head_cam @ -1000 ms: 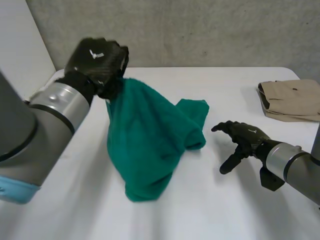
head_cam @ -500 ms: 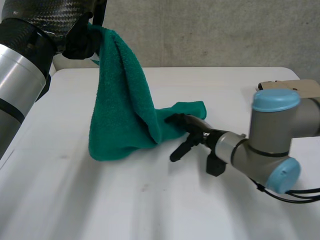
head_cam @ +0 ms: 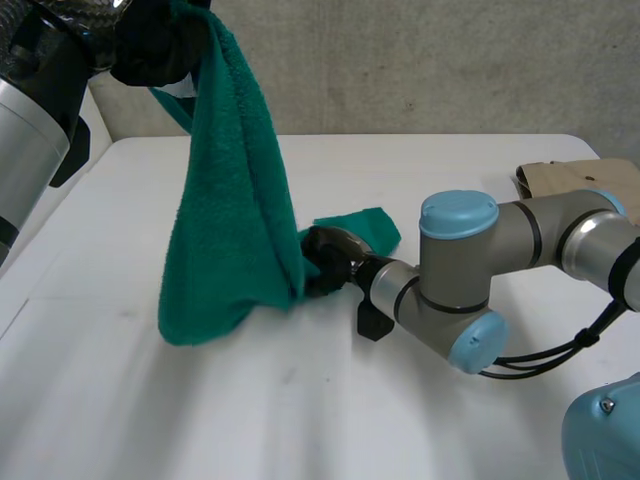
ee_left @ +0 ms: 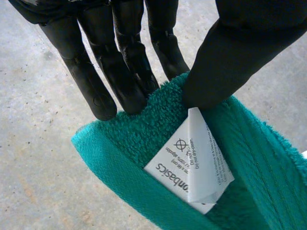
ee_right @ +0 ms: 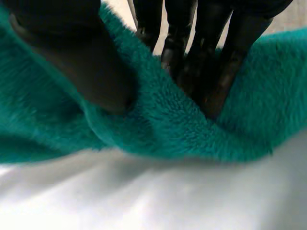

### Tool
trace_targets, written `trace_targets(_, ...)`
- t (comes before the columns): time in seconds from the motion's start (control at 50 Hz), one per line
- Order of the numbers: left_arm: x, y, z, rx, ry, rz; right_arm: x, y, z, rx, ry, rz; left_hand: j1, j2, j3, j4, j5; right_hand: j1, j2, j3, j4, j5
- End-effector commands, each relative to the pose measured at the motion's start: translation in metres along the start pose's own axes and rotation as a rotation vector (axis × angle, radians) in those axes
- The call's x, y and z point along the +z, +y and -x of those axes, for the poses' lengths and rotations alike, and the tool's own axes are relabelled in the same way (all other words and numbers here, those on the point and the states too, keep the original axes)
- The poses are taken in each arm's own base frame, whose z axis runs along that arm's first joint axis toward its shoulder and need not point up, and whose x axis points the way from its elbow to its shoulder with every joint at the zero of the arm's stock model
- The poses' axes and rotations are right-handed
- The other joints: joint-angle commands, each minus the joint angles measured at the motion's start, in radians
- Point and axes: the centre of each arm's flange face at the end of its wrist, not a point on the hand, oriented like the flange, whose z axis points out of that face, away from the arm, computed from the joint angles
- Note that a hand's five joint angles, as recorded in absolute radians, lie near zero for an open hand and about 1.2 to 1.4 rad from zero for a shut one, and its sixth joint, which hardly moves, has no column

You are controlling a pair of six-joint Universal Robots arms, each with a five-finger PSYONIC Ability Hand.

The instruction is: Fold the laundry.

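A green towel (head_cam: 225, 215) hangs from my left hand (head_cam: 155, 45), raised high over the table's left side, its lower end draped on the white table (head_cam: 330, 420). In the left wrist view the fingers (ee_left: 112, 72) and thumb pinch the towel's top edge (ee_left: 158, 129) beside a white label (ee_left: 192, 165). My right hand (head_cam: 325, 258) is low at the towel's lower right part. In the right wrist view its fingers (ee_right: 206, 57) and thumb (ee_right: 72, 52) pinch a fold of the towel (ee_right: 168, 124) just above the table.
A folded beige garment (head_cam: 585, 190) lies at the table's far right edge. My right arm (head_cam: 480, 270) stretches across the middle right of the table. A grey wall (head_cam: 400, 60) stands behind the table.
My left hand lifted the towel higher and leftward. My right hand swept left across the table to the towel's lower part and closed on it.
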Motion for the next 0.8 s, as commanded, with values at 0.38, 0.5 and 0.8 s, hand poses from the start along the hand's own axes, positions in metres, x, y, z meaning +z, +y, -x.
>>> trace_targets(0.38, -0.003, 0.082, 0.029, 0.060, -0.102, 0.250, -0.154, -0.177, 0.023, -0.983, 0.200, 0.062, 0.252, 0.198, 0.201, 0.194, 0.248, 0.432, 0.264, 0.273, 0.271, 0.287)
trace_targets(0.5, -0.016, 0.148, 0.009, 0.034, -0.036, 0.464, -0.127, -0.158, -0.013, -1.165, 0.196, 0.218, 0.252, 0.198, 0.201, 0.194, 0.248, 0.432, 0.264, 0.273, 0.271, 0.287)
trace_targets(0.8, -0.016, 0.219, -0.033, 0.002, 0.085, 0.657, -0.064, -0.091, -0.062, -1.179, 0.235, 0.336, 0.252, 0.198, 0.201, 0.194, 0.248, -0.790, -0.957, -0.949, -0.951, -0.935)
